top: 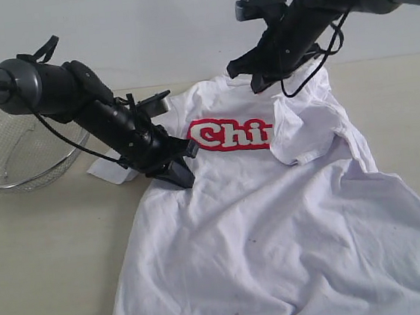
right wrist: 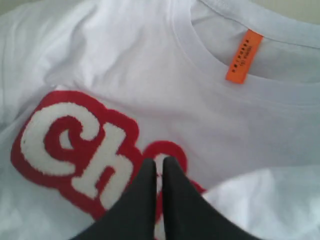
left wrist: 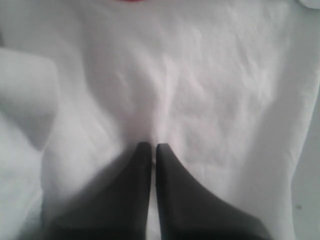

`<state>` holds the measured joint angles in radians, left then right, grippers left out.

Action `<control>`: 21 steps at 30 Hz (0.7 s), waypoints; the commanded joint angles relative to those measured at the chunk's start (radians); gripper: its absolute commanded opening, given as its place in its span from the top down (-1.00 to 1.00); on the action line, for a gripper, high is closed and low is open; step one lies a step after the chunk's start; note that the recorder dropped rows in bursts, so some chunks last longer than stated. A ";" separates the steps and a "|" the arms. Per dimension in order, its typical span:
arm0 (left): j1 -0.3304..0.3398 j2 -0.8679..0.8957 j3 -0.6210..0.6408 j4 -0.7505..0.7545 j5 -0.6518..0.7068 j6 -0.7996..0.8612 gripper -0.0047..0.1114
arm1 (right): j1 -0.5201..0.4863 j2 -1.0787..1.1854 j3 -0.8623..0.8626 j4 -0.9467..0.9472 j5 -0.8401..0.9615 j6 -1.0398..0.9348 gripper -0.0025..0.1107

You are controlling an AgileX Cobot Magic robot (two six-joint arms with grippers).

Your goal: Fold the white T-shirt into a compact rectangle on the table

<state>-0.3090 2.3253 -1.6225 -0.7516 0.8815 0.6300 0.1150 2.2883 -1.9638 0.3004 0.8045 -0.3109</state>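
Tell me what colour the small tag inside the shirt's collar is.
The neck tag is bright orange; the right wrist view shows it best.

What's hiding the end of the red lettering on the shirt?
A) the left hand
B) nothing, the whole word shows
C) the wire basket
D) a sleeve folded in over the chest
D: the sleeve lies folded in over the shirt and covers the red lettering past "Chi". The basket sits off to the side, and the left hand is at the word's other end.
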 commanded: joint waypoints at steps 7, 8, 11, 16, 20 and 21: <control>0.000 0.001 -0.006 0.016 0.009 -0.006 0.84 | -0.013 -0.064 -0.013 -0.432 0.215 0.248 0.96; 0.000 0.001 -0.006 0.016 0.013 -0.006 0.84 | -0.014 -0.044 -0.013 -0.430 0.197 0.267 0.96; 0.000 0.001 -0.006 0.016 0.027 -0.006 0.84 | -0.014 0.012 -0.013 -0.430 0.157 0.324 0.96; 0.000 0.001 -0.006 0.016 0.028 -0.006 0.84 | -0.014 0.103 -0.013 -0.454 0.154 0.415 0.96; 0.000 0.001 -0.006 0.007 0.027 -0.006 0.84 | 0.005 0.134 -0.013 -0.404 0.082 0.412 0.96; 0.000 0.001 -0.006 0.007 0.027 -0.006 0.84 | 0.014 0.135 -0.013 -0.403 0.054 0.412 0.96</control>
<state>-0.3090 2.3253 -1.6248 -0.7456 0.8995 0.6300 0.1100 2.4166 -1.9771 -0.1276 0.9348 0.0931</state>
